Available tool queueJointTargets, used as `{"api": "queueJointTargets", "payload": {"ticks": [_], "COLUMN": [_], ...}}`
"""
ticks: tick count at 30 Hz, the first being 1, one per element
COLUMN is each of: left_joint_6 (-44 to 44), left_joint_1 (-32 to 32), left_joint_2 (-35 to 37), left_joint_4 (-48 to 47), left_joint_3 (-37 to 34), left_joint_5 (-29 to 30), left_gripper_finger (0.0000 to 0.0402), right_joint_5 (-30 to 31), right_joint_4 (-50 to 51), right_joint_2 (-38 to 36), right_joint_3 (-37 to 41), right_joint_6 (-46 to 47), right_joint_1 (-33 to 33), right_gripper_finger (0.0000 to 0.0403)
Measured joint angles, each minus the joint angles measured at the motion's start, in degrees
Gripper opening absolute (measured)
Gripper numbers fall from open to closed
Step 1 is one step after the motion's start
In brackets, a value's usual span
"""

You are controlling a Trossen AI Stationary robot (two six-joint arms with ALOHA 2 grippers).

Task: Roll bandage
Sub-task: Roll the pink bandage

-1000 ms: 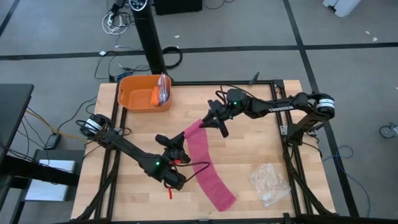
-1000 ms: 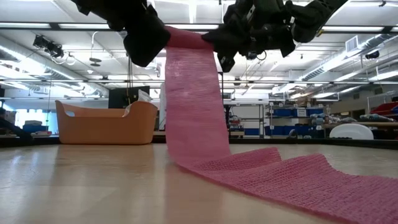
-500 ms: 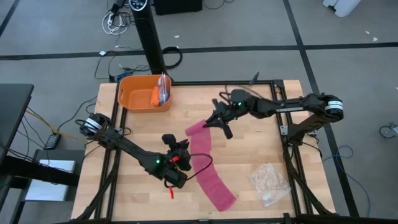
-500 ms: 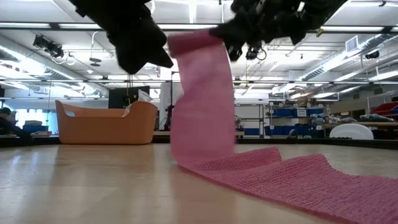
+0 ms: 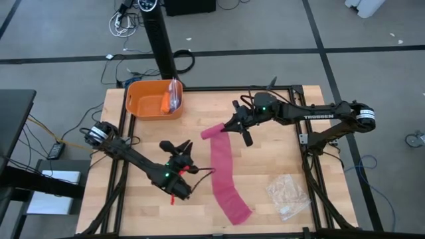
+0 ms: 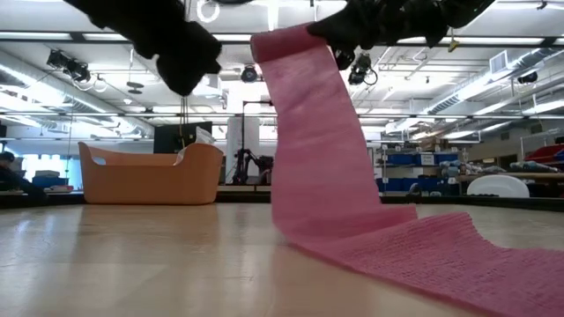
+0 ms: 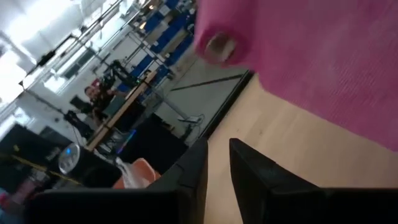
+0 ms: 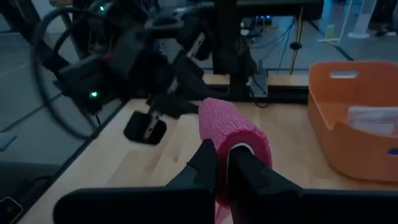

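Overhead, a long pink bandage (image 5: 224,174) of soft, open-weave cloth lies across a pale wooden table (image 5: 265,166). One end rests flat on the wood near the front edge; the strip then rises in a curve to the right gripper (image 5: 229,128), which holds the upper end above the middle of the table. In the low view the band (image 6: 326,150) hangs as a wide, slightly twisted ribbon, its mesh texture plain where it spreads onto the boards.

The right gripper's fingers (image 8: 211,163) are pressed nearly together, pinching the bandage's top end, which is wound in a roll.

The left gripper (image 5: 176,149) sits above the table just to the left of the strip, apart from it. Its two dark fingers (image 7: 249,171) stand slightly parted, with a narrow gap between them and nothing held.

An orange plastic tub (image 5: 143,106) with rounded corners stands at the far left corner of the table. A clear, crinkled plastic bag (image 5: 287,194) lies near the front right corner.

Compared with a second ago, the left gripper has let go of the bandage and drawn away to the left. The right gripper has carried the held end a little farther right.
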State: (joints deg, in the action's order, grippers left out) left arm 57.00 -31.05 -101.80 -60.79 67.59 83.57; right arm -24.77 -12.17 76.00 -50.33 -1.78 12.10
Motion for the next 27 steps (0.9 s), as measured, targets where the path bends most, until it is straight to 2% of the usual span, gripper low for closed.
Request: {"api": "queueJointTargets", "payload": {"ticks": [3, 6, 9, 11, 13, 19, 21, 23, 24, 27], "left_joint_6": [7.61, 8.13, 5.74, -0.31, -9.99, -44.59, -52.71, -57.78, -59.22, -62.18], "left_joint_1": [-1.26, -1.96, -2.01, -2.00, -1.47, 2.06, 3.15, 4.24, 4.80, 6.11], "left_joint_2": [0.04, 0.04, 0.07, 0.07, 0.07, 0.07, 0.06, 0.04, 0.05, 1.57], "left_joint_4": [-3.33, -2.65, 1.12, 6.79, 16.41, 55.40, 66.34, 74.85, 77.71, 81.81], "left_joint_3": [-0.40, -0.71, -1.45, -2.04, -2.94, -8.70, -10.53, -11.63, -11.80, -12.98], "left_joint_5": [0.94, 0.60, -2.56, -6.04, -11.47, -37.65, -47.53, -54.99, -56.79, -57.33], "left_gripper_finger": [0.0060, 0.0046, 0.0031, 0.0021, 0.0012, 0.0005, 0.0004, 0.0004, 0.0004, 0.0004], "right_joint_5": [1.42, 1.86, 1.83, 1.81, 1.81, 1.74, 1.74, 1.68, 1.66, 1.63], "right_joint_4": [0.50, 0.34, 0.27, 0.29, 0.27, 0.25, 0.27, 0.27, 0.29, 0.37], "right_joint_2": [0.16, 0.14, 0.14, 0.14, 0.14, 0.16, 0.16, 0.16, 0.16, 0.16], "right_joint_3": [0.04, 0.04, 0.04, 0.04, 0.04, 0.04, 0.04, 0.04, 0.04, 0.04], "right_joint_6": [-1.03, -1.47, -1.54, -1.88, -1.96, -2.65, -2.97, -2.99, -2.99, -3.22], "right_joint_1": [-0.03, 0.02, 0.00, 0.00, 0.00, 0.00, 0.00, 0.00, 0.00, 0.00], "right_gripper_finger": [0.0013, 0.0013, 0.0013, 0.0013, 0.0013, 0.0013, 0.0013, 0.0013, 0.0013, 0.0013]}}
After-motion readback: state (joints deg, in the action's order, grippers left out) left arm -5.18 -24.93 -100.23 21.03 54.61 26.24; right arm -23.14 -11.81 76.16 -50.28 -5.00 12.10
